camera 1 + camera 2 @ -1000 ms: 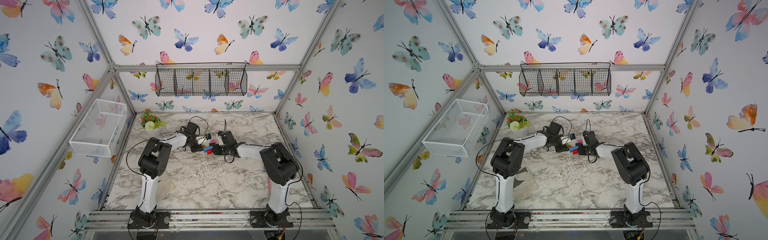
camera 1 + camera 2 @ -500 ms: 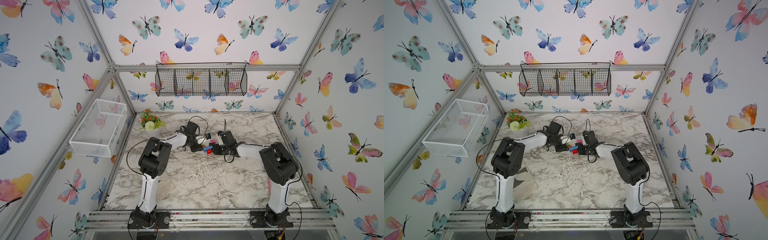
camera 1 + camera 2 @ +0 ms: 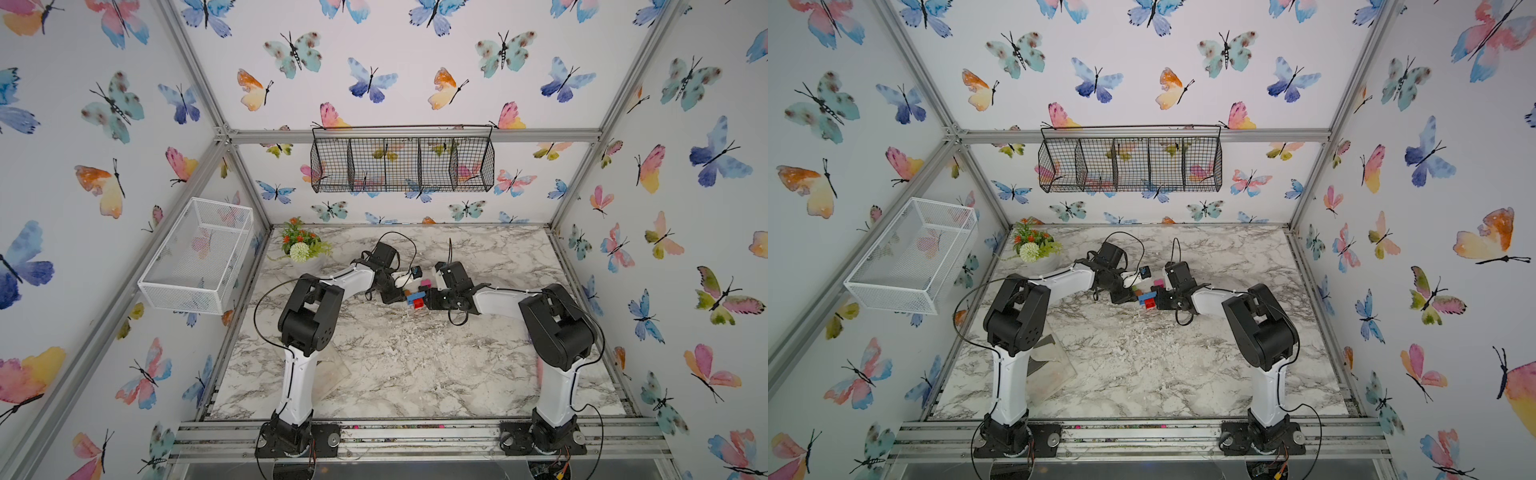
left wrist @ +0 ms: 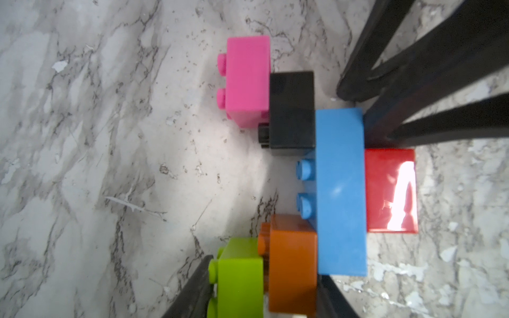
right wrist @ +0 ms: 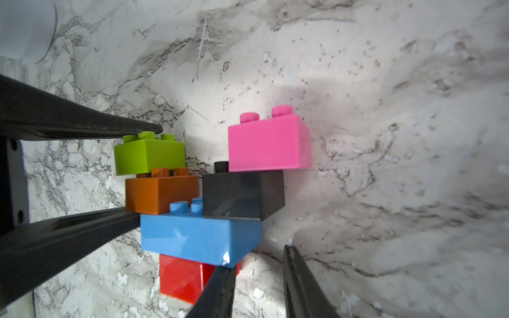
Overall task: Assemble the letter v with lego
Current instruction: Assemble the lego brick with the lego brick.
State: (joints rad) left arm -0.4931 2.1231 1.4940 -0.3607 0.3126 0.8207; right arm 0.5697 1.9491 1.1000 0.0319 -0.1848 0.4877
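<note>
Potted flowers beyond left hand

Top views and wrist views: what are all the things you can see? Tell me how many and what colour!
lego V: one, six joined bricks, mid-table between the arms
red brick: one, the point
blue brick: one, long, on the red
orange brick, black brick: one each, on the blue
green brick, pink brick: one each, the tips
table: one, grey-white marble
flower pot: one, back-left corner
wire basket: one, black, back wall
mesh basket: one, white, left wall
left arm: jaws clamp green and orange
right arm: jaws part open, beside red
</note>
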